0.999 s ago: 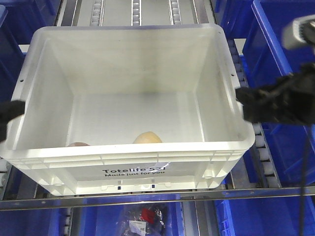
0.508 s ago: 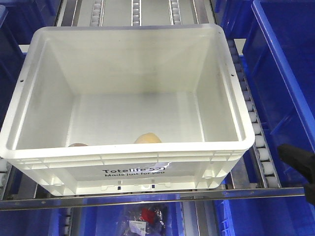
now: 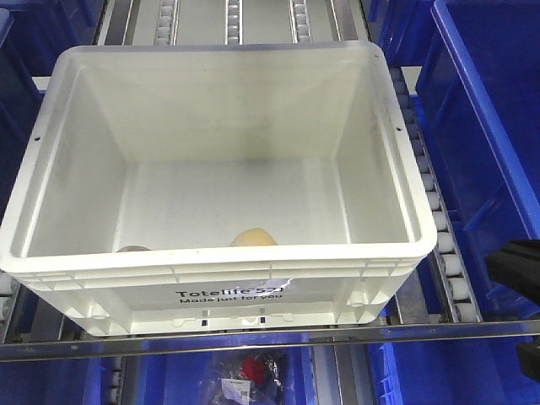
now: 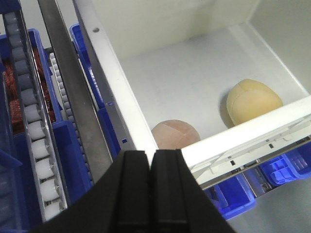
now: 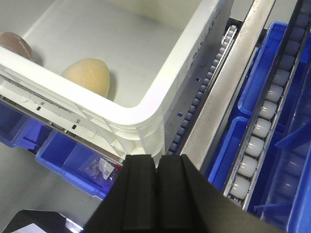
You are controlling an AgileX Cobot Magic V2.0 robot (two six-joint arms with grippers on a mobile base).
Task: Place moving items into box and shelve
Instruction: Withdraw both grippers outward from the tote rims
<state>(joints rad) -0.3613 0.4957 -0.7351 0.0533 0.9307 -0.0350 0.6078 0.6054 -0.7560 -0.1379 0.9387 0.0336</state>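
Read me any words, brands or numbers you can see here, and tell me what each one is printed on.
"Totelife 521": black print on the front wall of the white crate, partly hidden by glare.
"Made just for you": smaller black line right under it, same wall.
The packet in the blue bin below the crate shows red and dark patches, too small and blurred to read.
Neither wrist view shows any readable text.

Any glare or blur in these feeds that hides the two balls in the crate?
Front view: the white crate near rim hides most of the yellow ball and brownish ball. Left wrist view: both sharp; left gripper soft. Right wrist view: right gripper blurred, brownish ball cropped.
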